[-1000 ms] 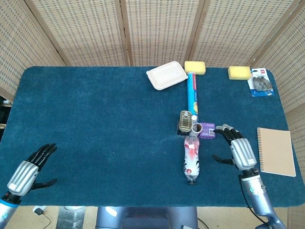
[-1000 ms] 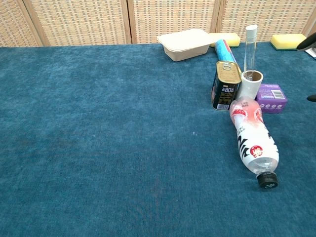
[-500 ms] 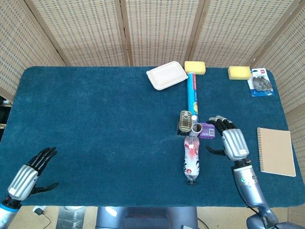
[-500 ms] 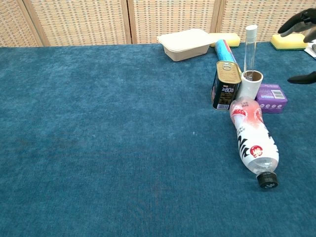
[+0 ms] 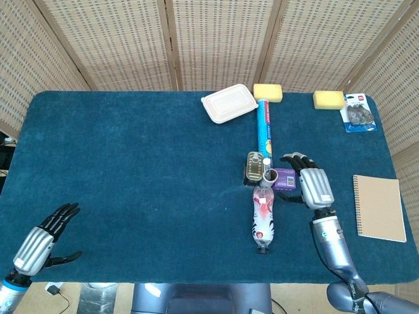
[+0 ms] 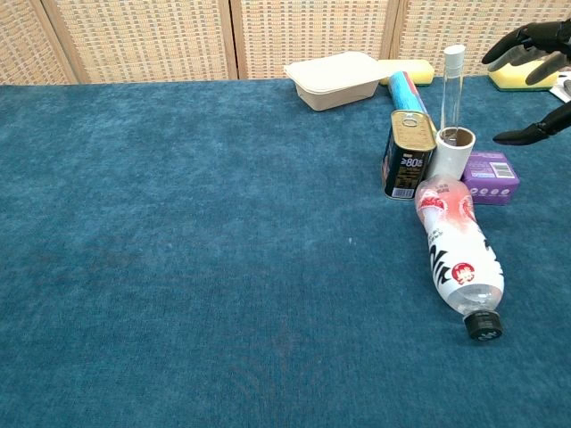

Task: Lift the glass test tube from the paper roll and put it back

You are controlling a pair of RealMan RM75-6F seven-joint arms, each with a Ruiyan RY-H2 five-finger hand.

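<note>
In the cardboard paper roll (image 6: 455, 153) — slender clear glass test tube (image 6: 451, 89), upright.

Head view looks steeply down on the whole table (image 5: 131, 163); chest view sits low and near (both share the bottle (image 5: 263, 219)).

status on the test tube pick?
Right hand open, closing in on glass test tube, no contact. Left hand open, idle at the near table edge. Tube upright in paper roll. Can and purple box crowd the roll.
</note>
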